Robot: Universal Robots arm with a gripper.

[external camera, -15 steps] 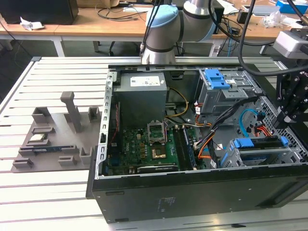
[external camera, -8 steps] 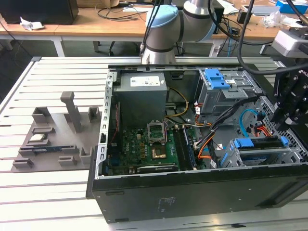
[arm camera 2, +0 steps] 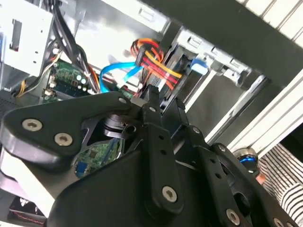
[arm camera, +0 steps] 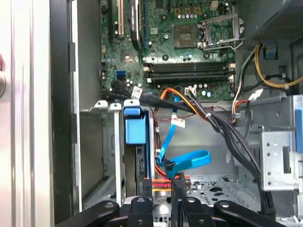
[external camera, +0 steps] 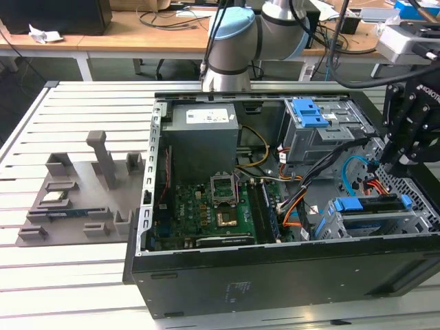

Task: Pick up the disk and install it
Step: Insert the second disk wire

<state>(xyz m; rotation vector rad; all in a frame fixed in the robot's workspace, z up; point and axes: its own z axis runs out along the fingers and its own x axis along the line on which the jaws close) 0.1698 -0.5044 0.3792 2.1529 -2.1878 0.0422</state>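
Note:
The disk sits in the lower drive cage at the case's front corner, on the exterior view's right, with its blue side rails showing at both ends. In the first wrist view it stands edge-on in the cage behind a blue rail tab. In the second wrist view its blue rail end pokes out of the metal cage. My gripper hangs just above the disk, with fingers part open and holding nothing. Its tips point at the red and orange cable bundle beside the cage. Its black fingers rise from the picture's edge.
The open computer case lies on a slatted table. Inside are a grey power-supply box, the motherboard, an upper bay with a blue latch and loose blue and orange cables. A grey fixture plate lies beside the case.

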